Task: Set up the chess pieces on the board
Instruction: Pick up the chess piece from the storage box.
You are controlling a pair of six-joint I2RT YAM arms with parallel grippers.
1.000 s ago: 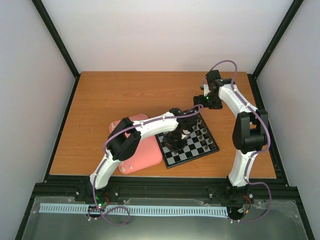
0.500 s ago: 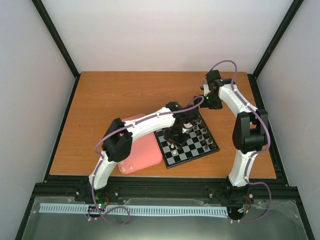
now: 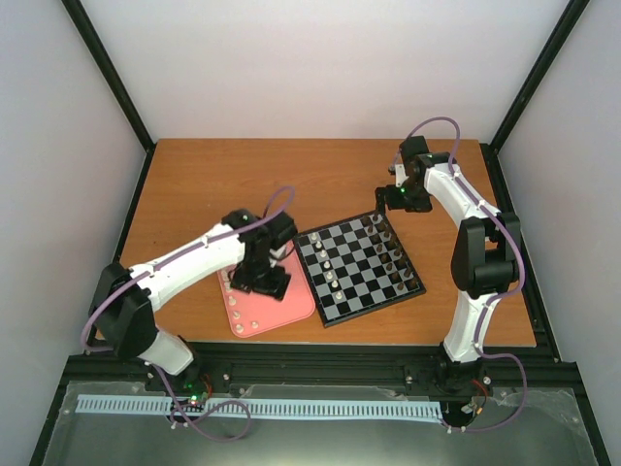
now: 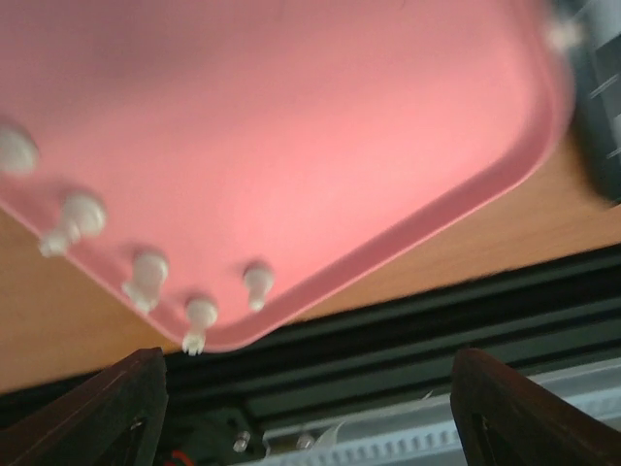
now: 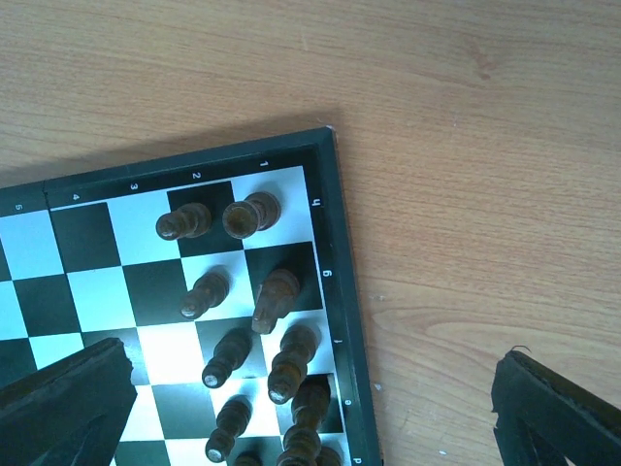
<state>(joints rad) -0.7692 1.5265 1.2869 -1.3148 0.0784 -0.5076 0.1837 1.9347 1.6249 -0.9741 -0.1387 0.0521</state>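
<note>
The cream chess pieces (image 4: 254,282) not yet placed sit on the pink tray (image 4: 320,146), just left of the board (image 3: 375,307). Others stand on the board's left files. The left end effector (image 4: 306,388) hovers over the tray, fingers wide apart, empty. The right end effector (image 5: 310,393), above the board's far right corner, is fully spread, empty. The pieces are likely light, rigid, smooth and easily toppled, so pinch the stem below the head. They appear upright, long axis vertical, though blur prevents certainty.
</note>
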